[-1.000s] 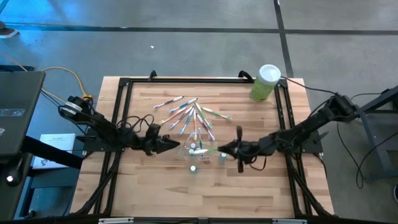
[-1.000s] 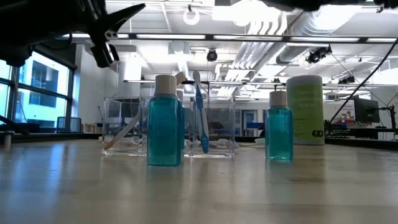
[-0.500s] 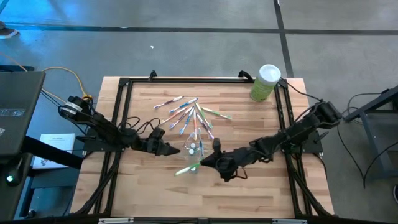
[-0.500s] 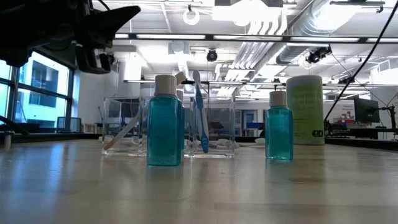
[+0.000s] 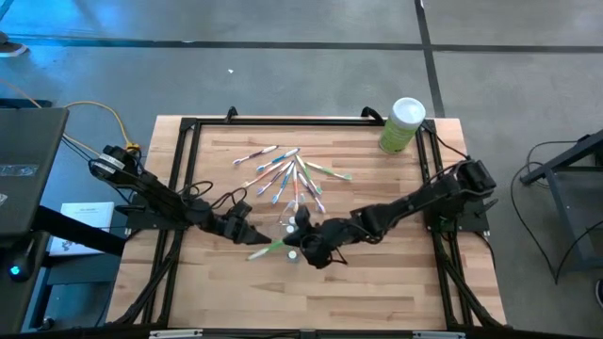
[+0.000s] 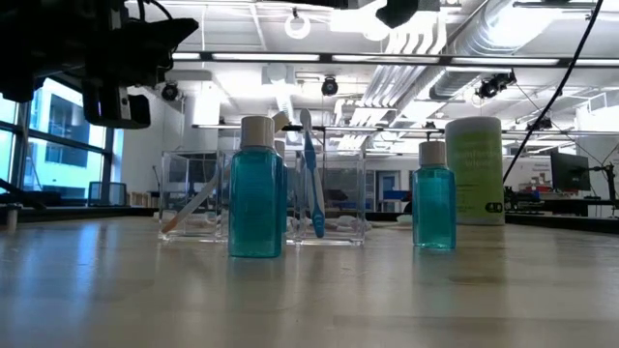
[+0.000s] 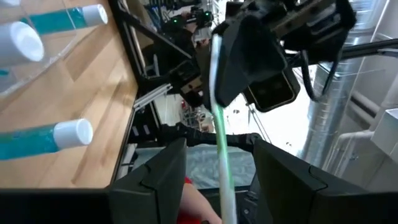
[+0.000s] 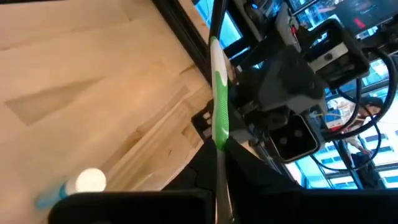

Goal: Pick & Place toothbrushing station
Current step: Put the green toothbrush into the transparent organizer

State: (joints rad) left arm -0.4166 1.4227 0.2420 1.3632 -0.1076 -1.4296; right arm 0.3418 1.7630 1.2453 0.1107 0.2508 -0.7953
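A clear holder [image 6: 263, 198] stands mid-table with a blue and a peach toothbrush upright in it. Two small blue bottles with white caps [image 6: 256, 188] [image 6: 434, 196] stand on their bases beside it. Several pastel toothbrushes [image 5: 287, 174] lie fanned out on the wood behind. My right gripper [image 5: 303, 247] is shut on a green toothbrush [image 5: 268, 250], held above the table near the holder. My left gripper [image 5: 251, 237] is open; the brush's free end [image 7: 222, 168] lies beside its fingertips, on the near side. My right gripper pinches one end of the green toothbrush [image 8: 217, 146] between its two fingers. The brush sticks out forward past the fingertips, roughly level, toward the table's left side and my left gripper. It is lifted clear of the table.
A tall green canister with a white lid [image 5: 403, 124] stands at the table's far right corner. A black frame [image 5: 188, 169] runs around the wooden top. Bare wood lies along the near edge.
My right gripper has carried the green toothbrush toward the table's left, past the holder, rolling its wrist on the way. The brush's free end now reaches past my left gripper's fingertips, on their near side. My left gripper has rolled about its own axis and stayed open.
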